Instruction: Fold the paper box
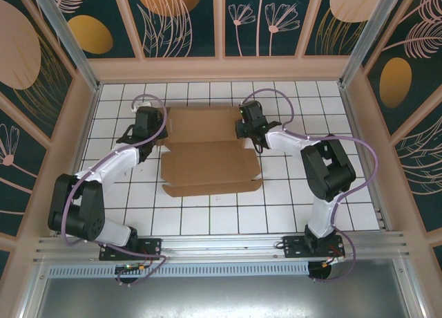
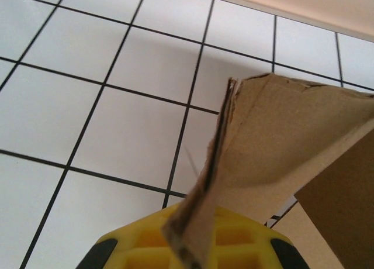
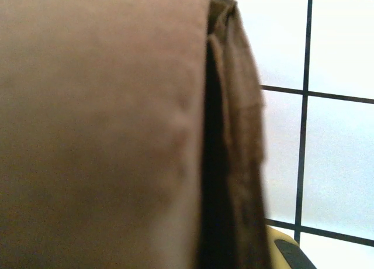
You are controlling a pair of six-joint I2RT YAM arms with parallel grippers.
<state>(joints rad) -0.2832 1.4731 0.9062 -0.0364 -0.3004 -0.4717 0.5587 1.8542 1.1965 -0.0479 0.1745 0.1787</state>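
- Top external view: the paper box [image 1: 210, 155] is seen lying partly folded in the middle of the white tiled table [image 1: 207, 221], between both arms.
- Its left flap is pinched by the clenched left gripper [image 1: 155, 130].
- Its right edge is clamped by the closed right gripper [image 1: 245, 130].

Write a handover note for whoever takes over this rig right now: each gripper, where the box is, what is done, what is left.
Left gripper: shut on the paper box, pinching its left side flap, which is bent up off the tiled table.
Right gripper: shut on the right side flap.
Box: mid-table between the arms, far panel lying flat.
Done: both side flaps gripped, the left one lifted.
Left: likely raise the walls, tuck the flaps, close the lid; no box shape yet.
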